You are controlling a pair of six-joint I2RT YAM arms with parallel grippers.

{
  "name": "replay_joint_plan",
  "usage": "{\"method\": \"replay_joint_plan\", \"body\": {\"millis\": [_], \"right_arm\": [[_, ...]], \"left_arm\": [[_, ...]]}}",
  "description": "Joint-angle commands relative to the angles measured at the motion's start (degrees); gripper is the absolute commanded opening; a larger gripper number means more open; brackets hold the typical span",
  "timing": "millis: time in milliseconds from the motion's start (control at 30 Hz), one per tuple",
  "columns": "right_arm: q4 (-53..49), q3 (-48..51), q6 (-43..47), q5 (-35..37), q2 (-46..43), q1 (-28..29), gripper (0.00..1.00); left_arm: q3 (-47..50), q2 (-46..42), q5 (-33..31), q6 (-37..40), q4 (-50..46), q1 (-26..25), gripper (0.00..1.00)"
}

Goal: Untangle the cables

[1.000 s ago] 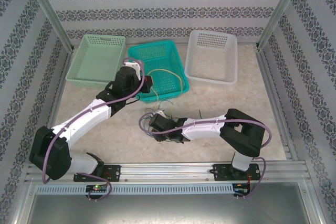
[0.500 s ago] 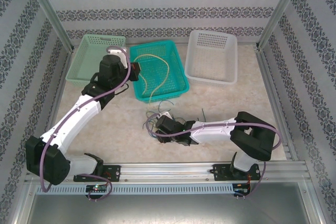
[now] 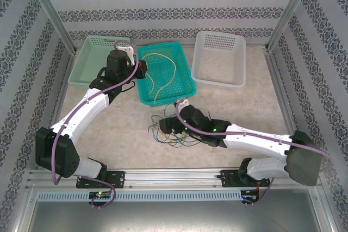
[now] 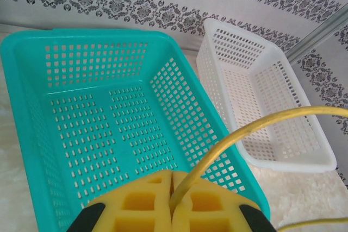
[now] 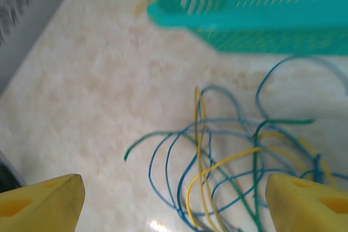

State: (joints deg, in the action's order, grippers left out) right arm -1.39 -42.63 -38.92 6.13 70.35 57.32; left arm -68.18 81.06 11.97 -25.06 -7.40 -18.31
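L jaws are shut tight, pads point(image 4: 136, 205) pressed together w/ one yellow cable point(image 4: 244, 129) pinched in the seam. The cable rises from the pads and arcs off to the right, above the teal basket point(image 4: 81, 33) and the white basket point(image 4: 272, 58) beside it. R jaws stand wide apart, one pad point(image 5: 38, 199) in each bottom corner of the R wrist view, gripping nothing. Btwn and beyond those pads, on the worktop point(image 5: 92, 80), lies the tangle point(image 5: 234, 156): blue, green and yellow cables looped over one another. That view is blurred, but the tangle is clear of both pads. Top view gives the layout. L jaws sit at the teal basket's point(image 3: 185, 88) left rim, next to the green basket point(image 3: 89, 63). The yellow cable point(image 3: 174, 71) loops across the teal basket's inside and comes down to its near rim. Whether its far end joins the tangle point(image 3: 171, 133) can't be told. The tangle lies on the worktop point(image 3: 125, 129) just in front of the teal basket, w/ the R jaws raised well above it. The white basket point(image 3: 220, 61) is off to the right, apart from both arms. The pinch itself is plain in the L wrist view, and the cable colours are plainest in the R wrist view.
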Motion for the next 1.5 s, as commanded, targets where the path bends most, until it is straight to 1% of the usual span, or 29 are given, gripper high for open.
{"method": "replay_joint_plan", "body": {"millis": [0, 67, 133, 267, 367, 467, 567, 633, 667, 733, 767, 800, 833, 900, 933, 1000, 1067, 1133, 1200, 1267, 1367, 1467], "right_arm": [[1.99, 1.91, -6.3, 3.37, -4.18, -5.91, 0.86], [6.7, 3.11, -8.85, 0.47, -5.29, -10.64, 0.85], [8.13, 1.63, -8.78, -0.63, -5.0, -12.83, 0.85], [5.32, -5.08, -4.68, -0.59, -0.66, -13.69, 0.86], [7.47, -7.04, -4.43, -1.64, 3.49, -15.34, 0.86], [9.02, -9.97, -2.83, -2.14, 7.35, -15.82, 0.86], [7.92, -14.04, -1.89, -3.44, 12.08, -16.22, 0.82], [8.18, -15.76, -1.86, -4.83, 14.8, -16.58, 0.72], [8.03, -16.63, -1.61, -5.54, 16.15, -16.84, 0.64], [6.77, -18.31, 0.24, -6.22, 17.84, -16.89, 0.42], [5.28, -19.23, 2.16, -6.35, 18.26, -17.01, 0.28], [2.45, -20.53, 5.02, -6.24, 18.35, -16.95, 0.17], [-1.4, -22.11, 7.79, -5.73, 18.42, -16.89, 0.11], [-12.84, -28.0, 15.76, -3.24, 19.08, -16.95, 0.02], [-18.59, -30.95, 19.4, -1.57, 19.66, -16.9, 0.01], [-31.59, -37.22, 28.61, 4.11, 21.55, -16.86, 0.0], [-40.96, -42.2, 35.79, 11.05, 23.55, -16.98, 0.0], [-47.35, -45.61, 41.85, 18.46, 24.89, -17.42, 0.0], [-50.38, -47.37, 46.49, 23.95, 25.28, -17.92, 0.0], [-51.13, -47.59, 50.99, 27.66, 25.0, -18.66, 0.0], [-51.07, -46.51, 57.88, 33.11, 24.6, -19.5, 0.01], [-50.56, -44.02, 65.9, 38.9, 24.93, -19.72, 0.0]], "left_arm": [[-0.18, -1.39, 1.75, -1.0, 0.27, 0.2, 0.0], [0.64, -1.62, 2.96, -2.57, 1.4, 0.24, 0.0], [1.74, -1.91, 3.79, -4.23, 2.44, 0.25, 0.0], [3.38, -2.26, 5.15, -6.74, 4.44, 0.12, 0.0], [4.0, -2.75, 6.29, -7.79, 4.99, 0.05, 0.0], [4.95, -3.71, 6.47, -8.37, 4.97, -0.05, 0.0], [5.93, -4.52, 6.41, -9.03, 5.61, -0.02, 0.0], [6.42, -4.95, 6.67, -9.62, 6.38, 0.02, 0.0], [6.43, -5.15, 6.8, -9.71, 6.43, -0.04, 0.0], [6.25, -5.34, 6.99, -8.9, 6.07, -0.04, 0.0], [5.7, -5.33, 6.64, -7.6, 4.95, 0.02, 0.0], [4.94, -5.3, 6.1, -5.81, 3.33, 0.14, 0.0], [4.19, -5.26, 5.53, -3.72, 1.71, 0.13, 0.0], [1.66, -4.11, 4.32, 2.94, -3.1, 0.12, 0.0], [0.38, -3.37, 3.79, 6.5, -5.69, 0.16, 0.0], [-2.63, -1.4, 2.95, 14.94, -11.31, 0.14, 0.0], [-4.63, 0.04, 0.06, 20.08, -14.92, 0.12, 0.0], [-5.61, 1.0, -2.08, 24.97, -16.76, 0.11, 0.0], [-6.25, 1.53, -2.79, 28.75, -18.3, 0.05, 0.0], [-6.61, 1.66, -4.16, 31.79, -19.75, -0.06, 0.0], [-5.75, 0.98, -8.35, 37.09, -20.7, -0.14, 0.0], [-4.7, 0.19, -13.89, 43.83, -21.77, -1.21, 0.0]]}}
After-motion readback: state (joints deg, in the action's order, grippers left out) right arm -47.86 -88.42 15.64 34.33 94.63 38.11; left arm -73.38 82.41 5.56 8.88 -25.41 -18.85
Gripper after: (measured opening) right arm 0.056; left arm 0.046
